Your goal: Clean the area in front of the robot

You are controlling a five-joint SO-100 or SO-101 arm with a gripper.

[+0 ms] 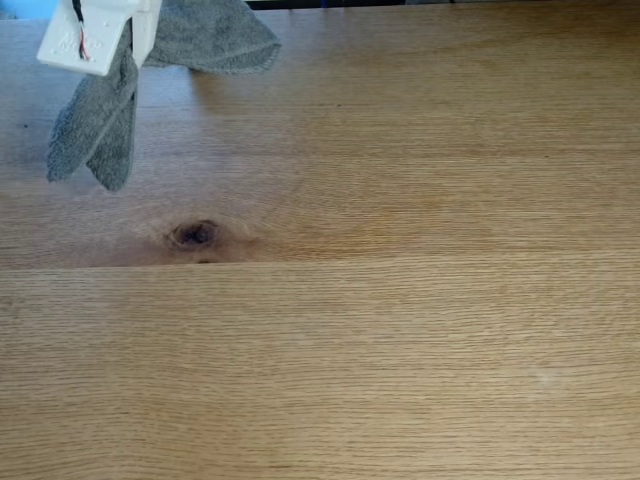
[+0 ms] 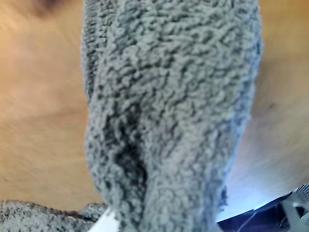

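The oak tabletop (image 1: 400,330) spreads across the fixed view, with a dark oval knot (image 1: 195,234) left of centre. At the top left, the robot's white gripper (image 1: 118,45) is shut on a grey terry cloth (image 1: 100,130). One fold of the cloth hangs down towards the wood, and another part (image 1: 215,35) spreads to the right along the far edge. In the wrist view the grey cloth (image 2: 174,111) hangs close before the lens, with the light-brown tabletop (image 2: 38,121) blurred on either side. Where the cloth's lower end meets the wood I cannot tell.
The table's far edge runs along the top of the fixed view, with a dark strip (image 1: 440,3) beyond it. A plank seam (image 1: 400,258) crosses the middle. In the wrist view, a dark area with a bright edge (image 2: 270,212) sits at the bottom right.
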